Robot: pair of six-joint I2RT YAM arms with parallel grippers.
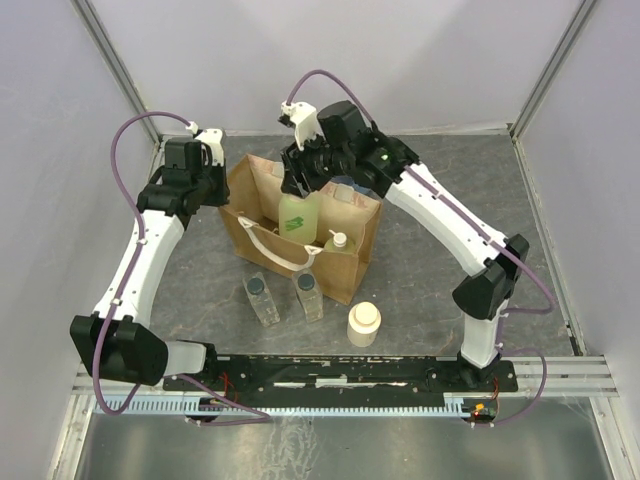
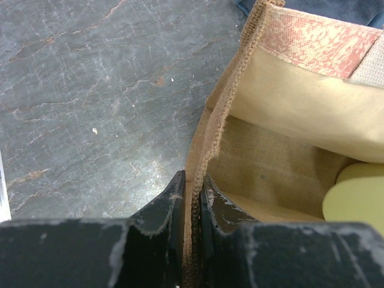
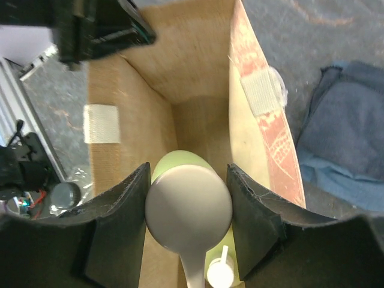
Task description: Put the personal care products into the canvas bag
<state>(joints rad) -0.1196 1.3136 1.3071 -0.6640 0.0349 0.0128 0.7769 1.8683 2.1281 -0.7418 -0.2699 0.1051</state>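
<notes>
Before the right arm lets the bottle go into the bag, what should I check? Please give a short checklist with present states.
1. Left jaws pinch the canvas bag rim, mouth held open: ok.
2. Right jaws clamp the yellow-green bottle on both sides: ok.
3. Bottle is above the bag's opening, not its rim: ok.
4. Free floor under it, beside the pump bottle already inside: cannot tell.
5. All products packed: not ok; two clear bottles and cream jar stand outside the bag.
</notes>
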